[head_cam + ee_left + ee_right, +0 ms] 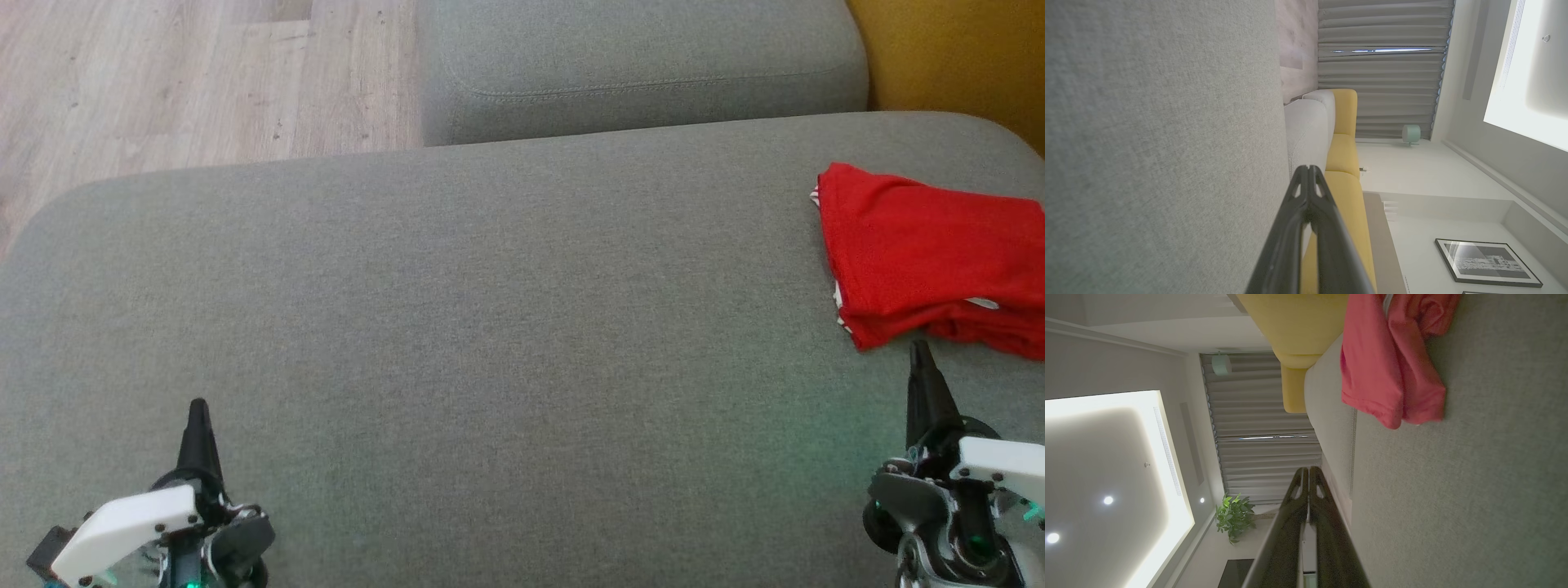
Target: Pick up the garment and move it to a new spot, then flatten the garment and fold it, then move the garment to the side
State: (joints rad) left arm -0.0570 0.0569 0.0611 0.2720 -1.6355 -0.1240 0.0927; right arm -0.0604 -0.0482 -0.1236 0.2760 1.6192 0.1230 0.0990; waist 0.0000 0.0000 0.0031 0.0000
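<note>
- Red garment [931,245] folded in layers at far right of grey cushion [490,343], tip of right pincer [921,349] just beside its near edge; contact impossible to tell.
- Right and left pincer [198,406] both pressed together, gripping nothing.
- Probably at last step, setting aside, done or nearly; any further shift calls for parting right pincer first.
- Cut off by right frame edge; white trim [982,303] unclear, layer count too.
</note>
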